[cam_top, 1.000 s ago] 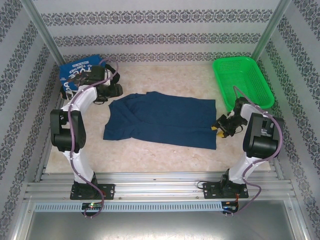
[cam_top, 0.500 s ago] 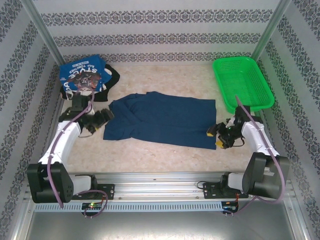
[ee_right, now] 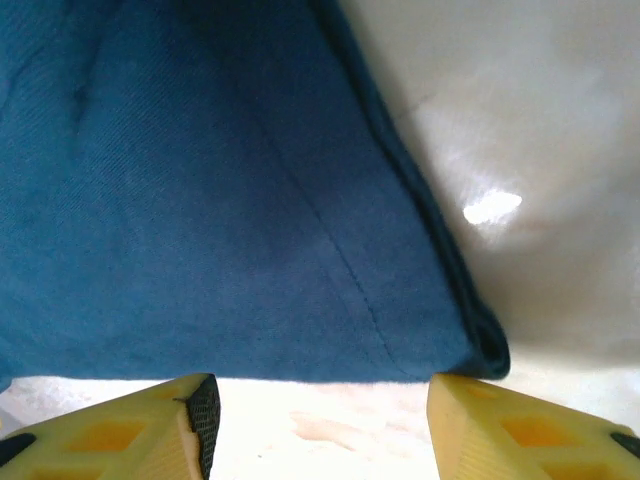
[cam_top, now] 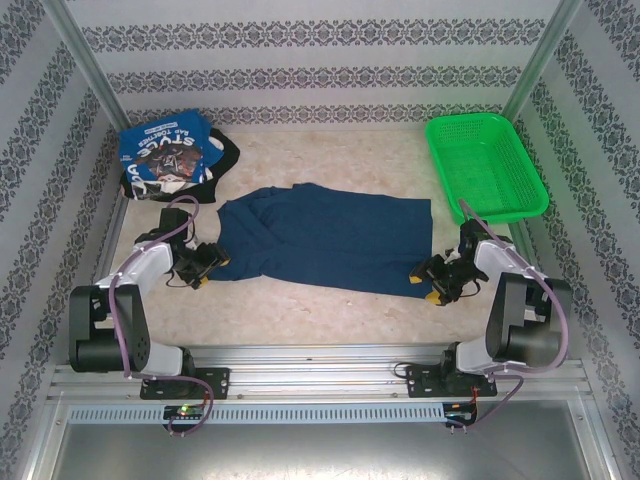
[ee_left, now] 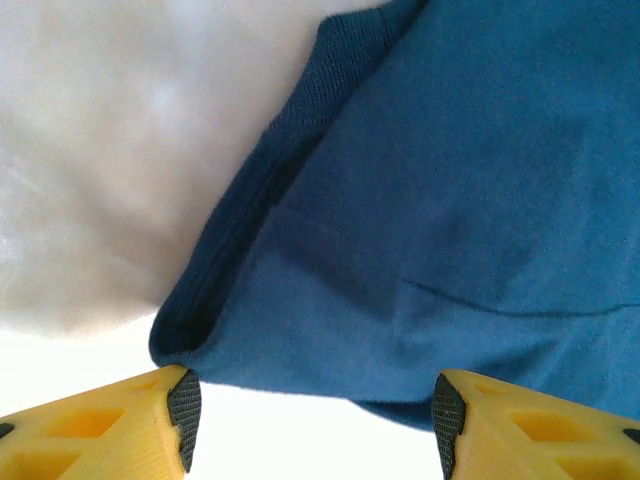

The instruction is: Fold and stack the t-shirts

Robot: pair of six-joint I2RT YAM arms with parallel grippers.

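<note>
A dark blue t-shirt (cam_top: 325,240) lies spread flat mid-table, plain side up. My left gripper (cam_top: 205,266) sits low at its near-left corner, open. In the left wrist view that corner (ee_left: 420,220) lies just ahead of the left gripper (ee_left: 310,425), with nothing between the yellow fingers (ee_left: 110,430). My right gripper (cam_top: 436,282) is at the near-right corner, also open. The hem corner (ee_right: 250,200) lies just beyond the right gripper (ee_right: 320,425). A folded blue t-shirt with white lettering (cam_top: 160,150) rests on a black one (cam_top: 226,160) at the back left.
A green mesh basket (cam_top: 487,165) stands at the back right. Patterned walls close in the table on three sides, with metal posts at the back corners. Bare tabletop (cam_top: 320,310) runs between the shirt and the front rail.
The left arm swung from the folded pile at the back left down to the shirt's near-left corner. The right gripper shifted slightly along the near-right corner.
</note>
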